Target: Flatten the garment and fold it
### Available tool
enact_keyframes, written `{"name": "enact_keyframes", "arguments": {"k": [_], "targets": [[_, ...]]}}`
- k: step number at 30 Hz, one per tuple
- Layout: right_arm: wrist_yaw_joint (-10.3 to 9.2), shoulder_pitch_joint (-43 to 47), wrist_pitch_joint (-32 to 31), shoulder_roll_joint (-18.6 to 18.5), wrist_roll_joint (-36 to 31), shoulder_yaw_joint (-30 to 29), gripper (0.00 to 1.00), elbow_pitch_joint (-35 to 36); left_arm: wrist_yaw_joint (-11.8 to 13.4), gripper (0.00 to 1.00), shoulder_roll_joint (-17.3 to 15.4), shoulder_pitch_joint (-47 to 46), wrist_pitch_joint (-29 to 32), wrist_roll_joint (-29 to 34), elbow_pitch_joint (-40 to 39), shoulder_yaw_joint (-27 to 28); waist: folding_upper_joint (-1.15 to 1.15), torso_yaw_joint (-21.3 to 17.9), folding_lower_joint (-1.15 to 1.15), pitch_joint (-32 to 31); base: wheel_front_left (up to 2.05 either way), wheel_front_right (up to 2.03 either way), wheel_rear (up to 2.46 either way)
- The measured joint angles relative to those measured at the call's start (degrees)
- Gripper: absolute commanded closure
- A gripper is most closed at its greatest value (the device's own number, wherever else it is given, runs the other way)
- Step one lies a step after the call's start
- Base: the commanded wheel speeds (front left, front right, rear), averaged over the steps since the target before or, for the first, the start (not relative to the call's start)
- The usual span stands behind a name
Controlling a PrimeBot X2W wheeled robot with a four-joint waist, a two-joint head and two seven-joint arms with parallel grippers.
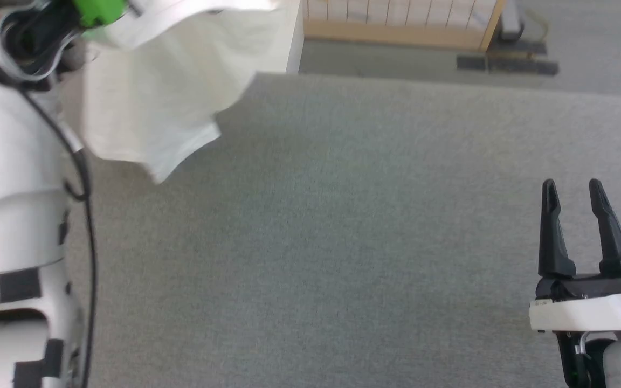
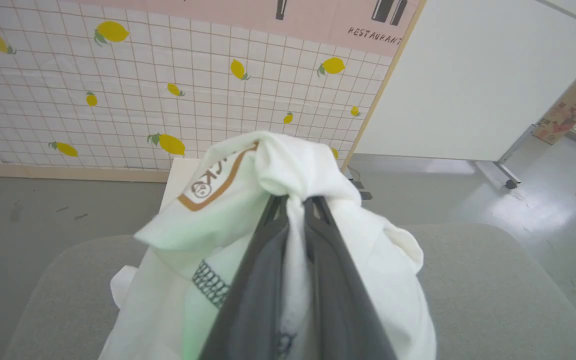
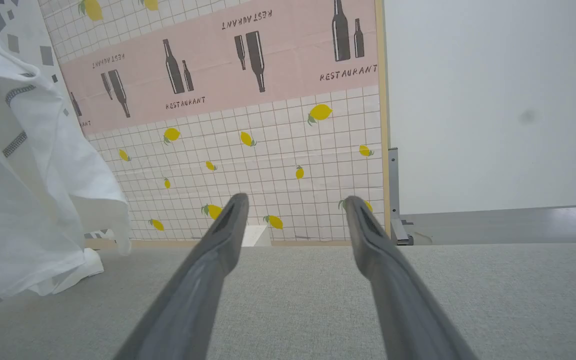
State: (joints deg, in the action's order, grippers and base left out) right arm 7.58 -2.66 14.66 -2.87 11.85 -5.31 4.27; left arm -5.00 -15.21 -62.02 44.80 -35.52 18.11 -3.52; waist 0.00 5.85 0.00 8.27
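White garment [image 1: 154,91] hangs bunched from the left tool [image 2: 295,202], clamped on it over the grey worktop [image 1: 343,215]; the right tool [image 1: 572,188], jaws apart, should take a free hem to spread it.

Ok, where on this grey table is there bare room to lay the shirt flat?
The grey fabric tabletop is bare across its middle, between the white thin T-shirt at far left and the right gripper, jaws open, at lower right. Crowded only at the far-left corner, where the left gripper holds the shirt up.
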Motion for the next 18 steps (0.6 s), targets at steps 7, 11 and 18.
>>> {"name": "enact_keyframes", "arguments": {"k": [7,11,18], "targets": [[0.0,0.7,0.0,0.0,0.9,-0.1,0.0,-0.3,-0.3,1.0,5.2,-2.8,1.6,-2.6,-2.9,-3.6,0.0,-2.0,0.0,-4.6,0.0,0.0,0.0],[0.0,1.2,0.0,0.0,0.9,-0.1,0.0,-0.3,-0.6,1.0,8.6,-3.3,1.5,-3.4,-4.2,-6.2,0.0,-4.1,0.0,-5.8,0.0,0.0,0.0],[0.0,1.5,0.0,0.0,0.9,-0.5,0.0,-0.1,-0.9,1.0,11.8,-2.8,-0.5,-6.5,-7.8,-13.1,0.0,-7.3,0.0,-5.7,0.0,0.0,0.0]]}}
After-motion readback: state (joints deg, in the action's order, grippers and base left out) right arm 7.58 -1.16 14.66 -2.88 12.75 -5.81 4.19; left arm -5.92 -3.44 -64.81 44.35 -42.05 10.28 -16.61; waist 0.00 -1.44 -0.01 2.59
